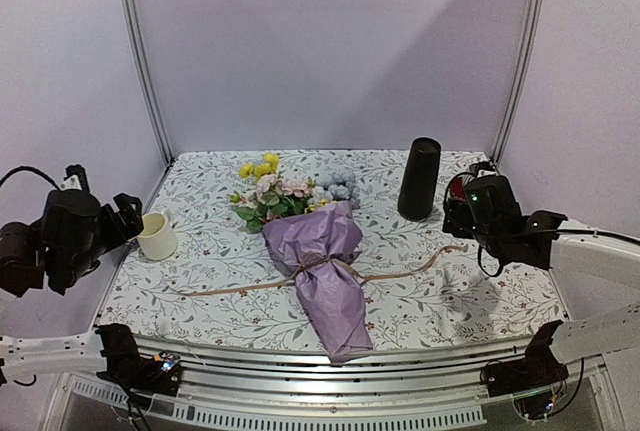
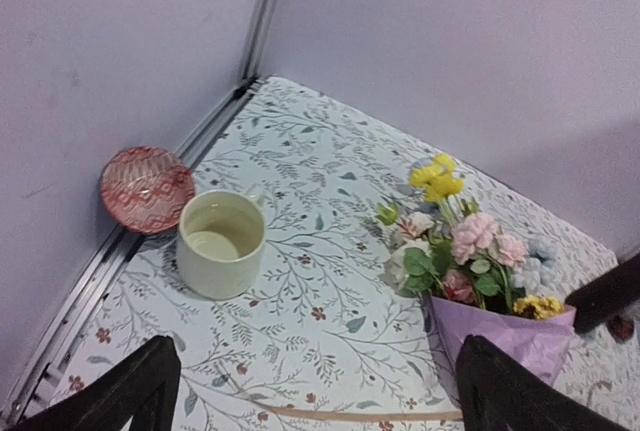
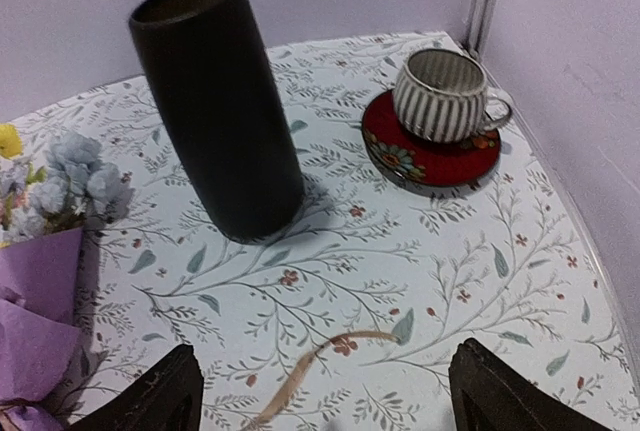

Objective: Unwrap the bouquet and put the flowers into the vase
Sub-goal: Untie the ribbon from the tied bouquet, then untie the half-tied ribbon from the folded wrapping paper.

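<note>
Overhead, a surface (image 1: pixel 470 301) draped in a white cloth printed with leafy sprigs. Closed in by plain lilac walls, with two slanted metal posts at the back corners.

One bouquet (image 1: pixel 320 261), lying flat near the middle in crinkled purple paper, narrow end toward the near edge and wide end toward the back wall. At that wide end, flowers (image 1: pixel 285 191) in yellow, pink, pale blue and cream, still inside the wrap. Tied at the waist with tan raffia string (image 1: pixel 400 273), loose ends trailing left and right across the cloth.

One vase (image 1: pixel 419 179), black and cylindrical, upright at back right, well apart from the bouquet.

Two cups: a cream mug (image 1: pixel 157 236) at the left, and a ribbed cup (image 3: pixel 440 96) on a red saucer (image 3: pixel 430 156) in the back right corner, near the vase. Also a red patterned dish (image 2: pixel 146 188) at the left edge by the wall, just behind the mug.

Two arms. Left gripper (image 2: pixel 320 396) raised at the left near the mug, jaws spread wide and empty. Right gripper (image 3: pixel 320 391) raised at the right near the vase, jaws likewise apart, gripping nothing.
</note>
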`<state>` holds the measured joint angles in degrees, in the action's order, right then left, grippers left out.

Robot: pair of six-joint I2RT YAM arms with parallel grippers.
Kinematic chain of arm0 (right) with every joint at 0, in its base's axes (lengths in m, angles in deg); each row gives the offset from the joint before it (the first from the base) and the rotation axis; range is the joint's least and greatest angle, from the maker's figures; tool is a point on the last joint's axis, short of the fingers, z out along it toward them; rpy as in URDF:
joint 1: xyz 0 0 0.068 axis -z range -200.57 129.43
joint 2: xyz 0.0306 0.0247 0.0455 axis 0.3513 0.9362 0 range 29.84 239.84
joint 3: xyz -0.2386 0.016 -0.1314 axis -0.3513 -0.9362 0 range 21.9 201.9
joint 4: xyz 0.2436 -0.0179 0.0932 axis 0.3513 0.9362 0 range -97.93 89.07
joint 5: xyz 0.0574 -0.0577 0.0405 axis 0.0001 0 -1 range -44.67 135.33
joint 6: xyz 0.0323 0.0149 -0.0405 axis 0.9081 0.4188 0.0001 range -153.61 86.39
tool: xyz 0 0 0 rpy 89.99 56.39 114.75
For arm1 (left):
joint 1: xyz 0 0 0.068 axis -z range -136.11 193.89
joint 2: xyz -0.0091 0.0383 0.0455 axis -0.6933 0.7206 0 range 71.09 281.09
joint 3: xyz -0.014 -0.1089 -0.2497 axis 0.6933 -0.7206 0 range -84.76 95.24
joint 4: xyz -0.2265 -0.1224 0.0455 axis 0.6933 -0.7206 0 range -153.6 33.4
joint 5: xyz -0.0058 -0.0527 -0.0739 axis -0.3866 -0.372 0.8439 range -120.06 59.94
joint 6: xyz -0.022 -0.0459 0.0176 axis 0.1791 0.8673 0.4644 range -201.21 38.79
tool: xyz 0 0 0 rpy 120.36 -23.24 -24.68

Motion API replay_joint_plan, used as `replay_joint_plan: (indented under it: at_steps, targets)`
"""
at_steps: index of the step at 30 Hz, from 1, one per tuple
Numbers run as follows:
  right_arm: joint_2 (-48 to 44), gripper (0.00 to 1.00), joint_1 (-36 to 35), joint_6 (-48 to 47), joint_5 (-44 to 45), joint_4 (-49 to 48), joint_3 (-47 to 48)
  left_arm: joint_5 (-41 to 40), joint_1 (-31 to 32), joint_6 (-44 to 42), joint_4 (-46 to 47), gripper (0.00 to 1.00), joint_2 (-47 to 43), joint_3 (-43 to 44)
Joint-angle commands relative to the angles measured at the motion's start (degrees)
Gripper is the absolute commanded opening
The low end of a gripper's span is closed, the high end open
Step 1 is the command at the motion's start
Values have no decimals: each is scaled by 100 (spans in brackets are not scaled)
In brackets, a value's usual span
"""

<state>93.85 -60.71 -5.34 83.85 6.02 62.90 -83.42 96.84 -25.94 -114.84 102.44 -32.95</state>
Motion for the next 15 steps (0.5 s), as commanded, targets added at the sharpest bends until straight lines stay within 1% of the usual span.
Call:
replay_joint_plan:
  at_steps: [1, 2, 3, 4, 5, 6, 7, 8, 9, 11, 15]
  targets:
    - [144, 88, 363, 645, 579, 1026, 392, -771, -43, 1730, -1900, 98, 120, 643]
    - [135, 87, 432, 807, 597, 1128, 427, -727, -41, 1438, -1724, 98, 53, 697]
    - [100, 87, 459, 843, 491, 1075, 419, -592, -41, 931, -1314, 98, -82, 677]
    - [56, 87, 463, 635, 179, 860, 384, -314, -45, 206, -659, 98, -218, 582]
    - [-19, 87, 459, 365, -328, 502, 301, 89, -47, -430, 38, 97, -346, 403]
    - [-82, 87, 463, -90, -1362, 123, 206, 545, -48, -1018, 708, 97, -474, 175]
    - [-123, 87, 462, -640, -2205, -242, 112, 1061, -43, -1497, 1353, 97, -582, -78]
    - [-146, 87, 459, -890, -2967, -508, 40, 1486, -42, -1835, 1887, 97, -659, -365]
    - [-142, 87, 463, -1123, -3587, -754, -21, 1876, -42, -2088, 2370, 97, -694, -622]
    - [-78, 83, 459, -1269, -4536, -1175, -109, 2351, -46, -2288, 3011, 97, -609, -1118]
    - [311, 77, 390, -1234, -5728, -1585, -94, 3047, -47, -2409, 3855, 98, 32, -1583]
